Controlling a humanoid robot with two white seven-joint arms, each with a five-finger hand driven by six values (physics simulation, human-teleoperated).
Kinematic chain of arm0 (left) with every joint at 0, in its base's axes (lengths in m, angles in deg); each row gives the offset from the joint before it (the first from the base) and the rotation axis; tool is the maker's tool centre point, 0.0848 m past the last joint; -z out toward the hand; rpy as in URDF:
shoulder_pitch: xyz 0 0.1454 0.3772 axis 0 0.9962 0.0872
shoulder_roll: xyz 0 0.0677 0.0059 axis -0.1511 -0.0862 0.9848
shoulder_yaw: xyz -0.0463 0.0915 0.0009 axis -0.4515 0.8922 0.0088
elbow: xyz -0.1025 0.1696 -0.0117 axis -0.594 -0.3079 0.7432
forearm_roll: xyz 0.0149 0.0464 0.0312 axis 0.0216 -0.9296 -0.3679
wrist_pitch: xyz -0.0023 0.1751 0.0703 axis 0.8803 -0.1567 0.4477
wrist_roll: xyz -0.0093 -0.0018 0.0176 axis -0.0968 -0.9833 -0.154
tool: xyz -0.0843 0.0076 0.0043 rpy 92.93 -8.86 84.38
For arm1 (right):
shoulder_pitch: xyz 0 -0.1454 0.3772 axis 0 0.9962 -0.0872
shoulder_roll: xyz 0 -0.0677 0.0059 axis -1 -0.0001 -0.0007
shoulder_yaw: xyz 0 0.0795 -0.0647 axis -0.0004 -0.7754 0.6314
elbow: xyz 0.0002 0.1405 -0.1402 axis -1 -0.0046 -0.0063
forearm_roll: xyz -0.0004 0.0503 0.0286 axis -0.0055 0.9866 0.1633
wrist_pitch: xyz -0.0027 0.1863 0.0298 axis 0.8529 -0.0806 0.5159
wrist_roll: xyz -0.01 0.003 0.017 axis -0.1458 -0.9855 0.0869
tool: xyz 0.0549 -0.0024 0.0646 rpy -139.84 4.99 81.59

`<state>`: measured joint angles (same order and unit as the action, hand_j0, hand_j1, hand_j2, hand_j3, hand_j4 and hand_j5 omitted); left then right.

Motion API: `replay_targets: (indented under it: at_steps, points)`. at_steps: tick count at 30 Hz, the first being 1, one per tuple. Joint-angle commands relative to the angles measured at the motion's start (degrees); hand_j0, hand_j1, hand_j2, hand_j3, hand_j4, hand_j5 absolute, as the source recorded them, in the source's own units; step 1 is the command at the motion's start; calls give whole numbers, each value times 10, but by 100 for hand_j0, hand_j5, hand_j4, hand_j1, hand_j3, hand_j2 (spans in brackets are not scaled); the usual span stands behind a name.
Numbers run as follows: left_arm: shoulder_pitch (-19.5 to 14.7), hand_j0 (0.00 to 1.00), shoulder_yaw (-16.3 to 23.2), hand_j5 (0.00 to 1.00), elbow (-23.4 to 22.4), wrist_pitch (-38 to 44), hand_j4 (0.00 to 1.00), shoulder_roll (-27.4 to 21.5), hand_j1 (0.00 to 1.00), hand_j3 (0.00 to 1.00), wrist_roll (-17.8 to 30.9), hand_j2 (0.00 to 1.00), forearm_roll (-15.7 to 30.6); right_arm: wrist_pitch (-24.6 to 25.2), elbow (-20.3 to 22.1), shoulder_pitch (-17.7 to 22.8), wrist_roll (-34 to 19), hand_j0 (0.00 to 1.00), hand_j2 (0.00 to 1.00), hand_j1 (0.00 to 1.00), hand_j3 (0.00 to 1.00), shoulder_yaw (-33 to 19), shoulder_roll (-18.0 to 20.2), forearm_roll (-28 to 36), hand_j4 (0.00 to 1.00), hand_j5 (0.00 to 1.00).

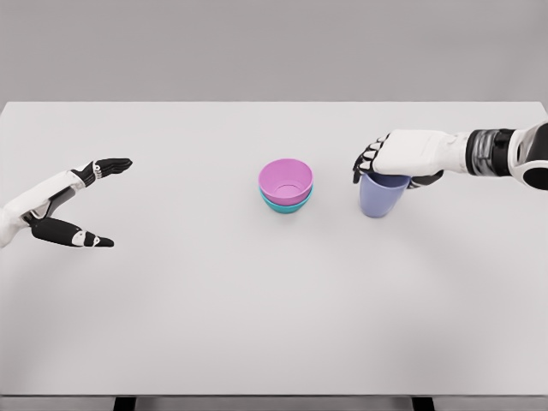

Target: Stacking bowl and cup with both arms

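Observation:
A pink bowl (286,181) sits nested inside a teal bowl (285,205) at the middle of the white table (257,325). To its right stands a blue-violet cup (380,196), upright. My right hand (383,160) covers the cup's rim from above, fingers curled around its top. Far to the left, my left hand (86,201) hovers over the table with thumb and fingers spread wide and nothing in it.
The table's front edge (274,396) runs along the bottom of the view, and a grey wall stands behind its far edge.

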<state>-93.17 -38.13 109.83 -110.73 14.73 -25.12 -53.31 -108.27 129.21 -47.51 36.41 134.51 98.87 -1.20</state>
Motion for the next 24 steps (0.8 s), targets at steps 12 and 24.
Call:
replay_targets:
  at_steps: [12, 24]
  points:
    - [-1, 100, 0, 100, 0, 1, 100, 6, 100, 100, 0, 100, 5, 1, 4, -4, -1, 59, 59, 59, 59, -125, -26, 54, 59, 59]
    - [-1, 100, 0, 100, 0, 1, 100, 7, 100, 100, 0, 100, 5, 1, 3, -16, -1, 61, 61, 61, 61, -129, -120, 53, 61, 61]
